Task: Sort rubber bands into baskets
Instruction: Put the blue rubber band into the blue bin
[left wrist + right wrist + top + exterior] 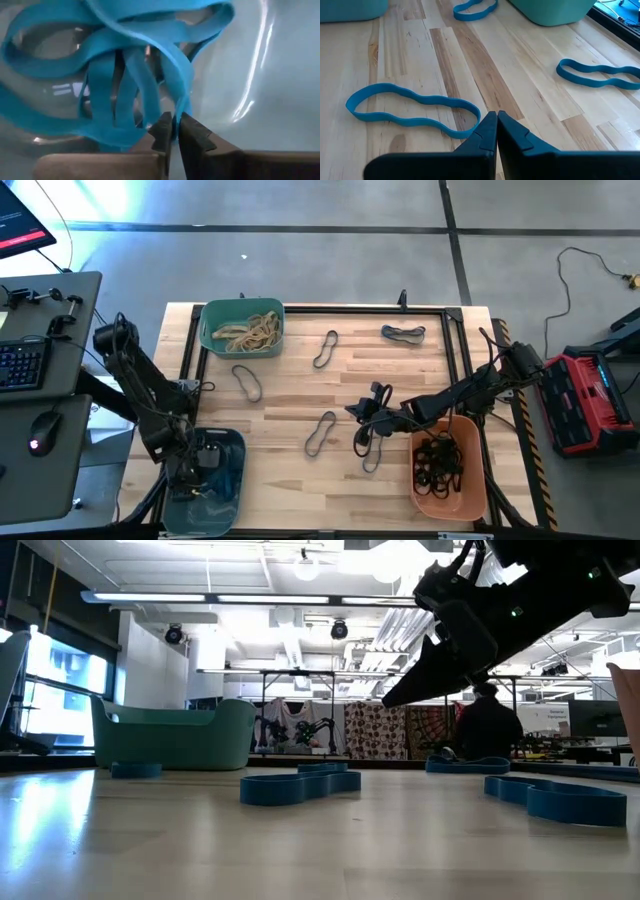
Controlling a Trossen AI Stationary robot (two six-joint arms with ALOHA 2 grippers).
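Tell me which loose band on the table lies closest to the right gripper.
The band at mid-table, just left of the right gripper. It lies right before the gripper in the right wrist view; the bands near the teal basket lie farther off.

The left arm runs from its base at about nine o'clock down toward seven o'clock, folding steeply so its wrist points downward, and the left gripper (207, 463) sits low with its two dark fingers (161, 131) nearly together, only a thin slit between the tips. The right arm reaches in from three o'clock toward the table's centre, stretched long and low, its wrist tilted down. The right gripper (362, 418) hangs well above the surface, fingers (487, 131) pressed fully together and holding nothing.
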